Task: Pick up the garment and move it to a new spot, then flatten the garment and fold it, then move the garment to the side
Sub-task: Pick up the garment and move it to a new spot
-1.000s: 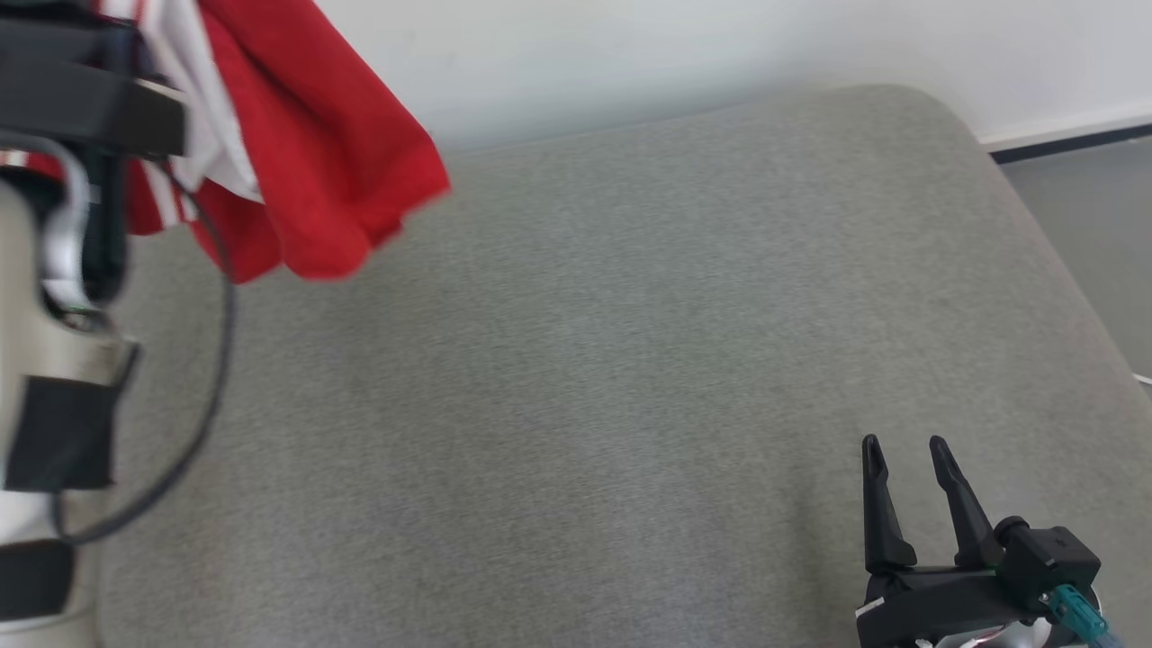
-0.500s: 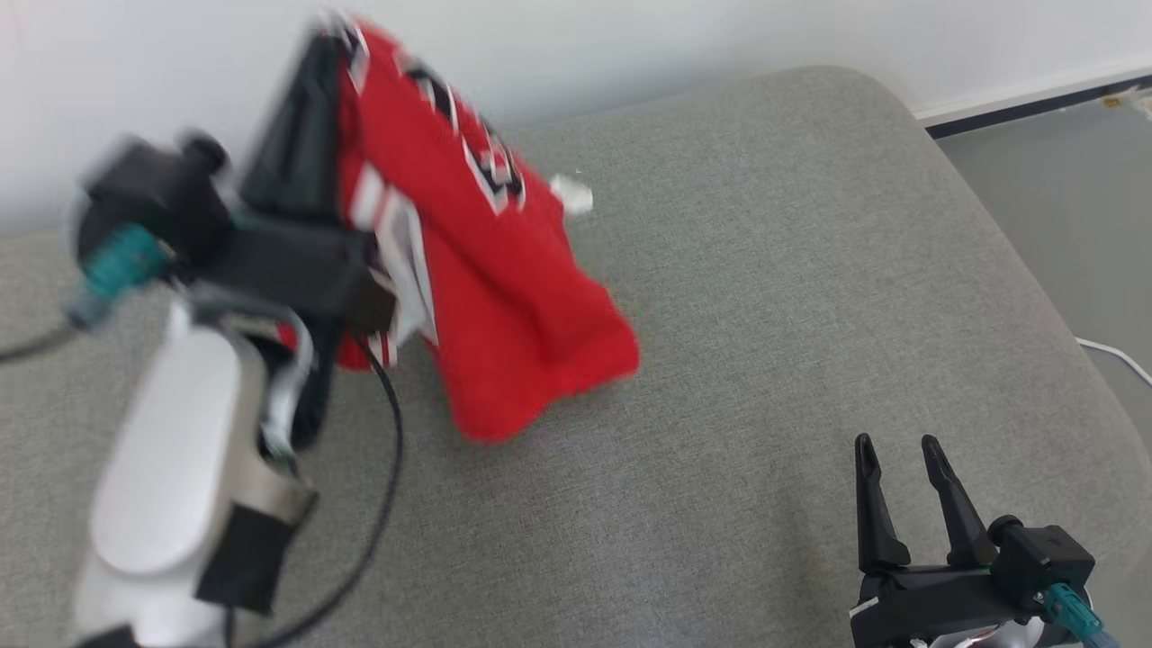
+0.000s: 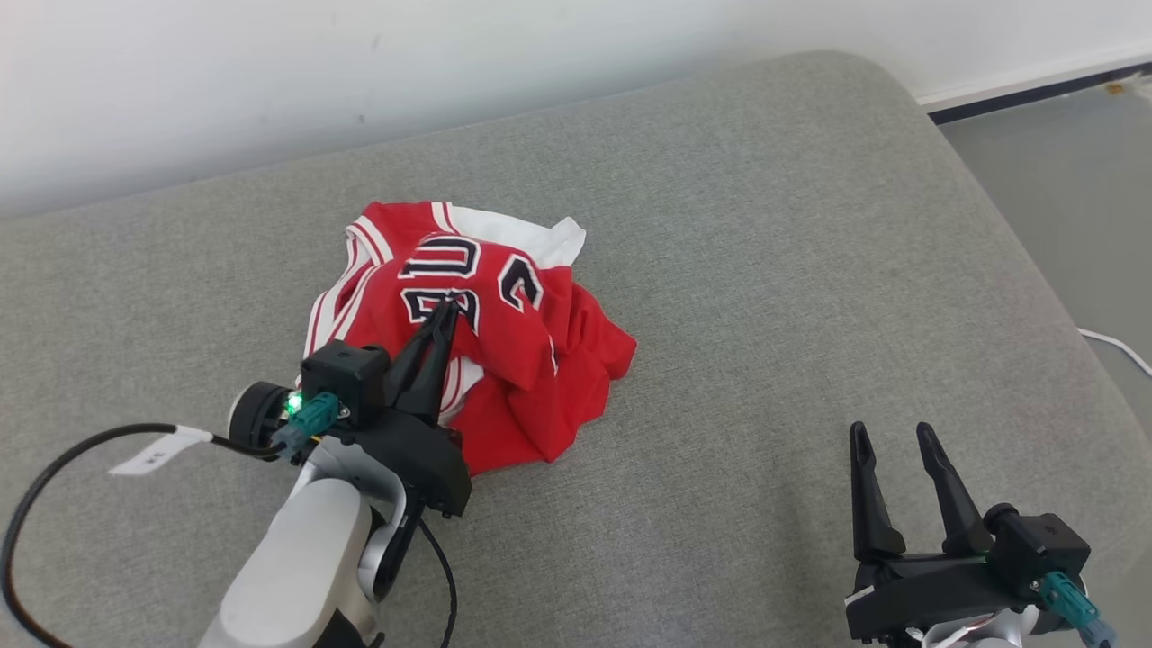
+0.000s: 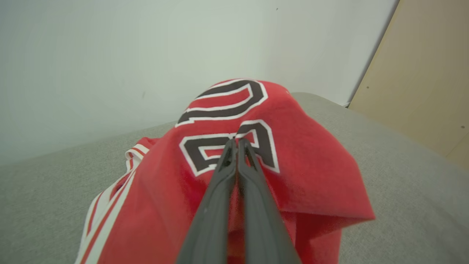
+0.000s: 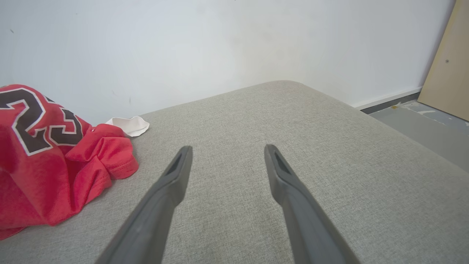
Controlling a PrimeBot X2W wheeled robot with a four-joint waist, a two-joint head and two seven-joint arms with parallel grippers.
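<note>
The garment (image 3: 504, 360) is a red jersey with white trim and dark numbers, lying crumpled on the grey cushion (image 3: 765, 270) left of centre. My left gripper (image 3: 445, 309) comes in from the lower left, shut on a fold of the garment near its numbers. In the left wrist view the fingertips (image 4: 236, 141) pinch the red fabric (image 4: 311, 157), which tents up toward them. My right gripper (image 3: 891, 434) stands open at the lower right, well clear of the cloth. The right wrist view has the gripper (image 5: 226, 148) over bare cushion, with the garment (image 5: 44, 161) at far left.
A white wall (image 3: 360, 54) runs along the cushion's far edge. The cushion's rounded right edge drops to grey floor (image 3: 1071, 180), where a white cable (image 3: 1116, 346) lies. A black cable (image 3: 54, 459) loops from my left wrist. A tan board (image 4: 421, 73) leans at the right.
My left arm has swung the garment down from high at the upper left onto the cushion, where it now rests in a heap. The head view has shifted. The right gripper has stayed put.
</note>
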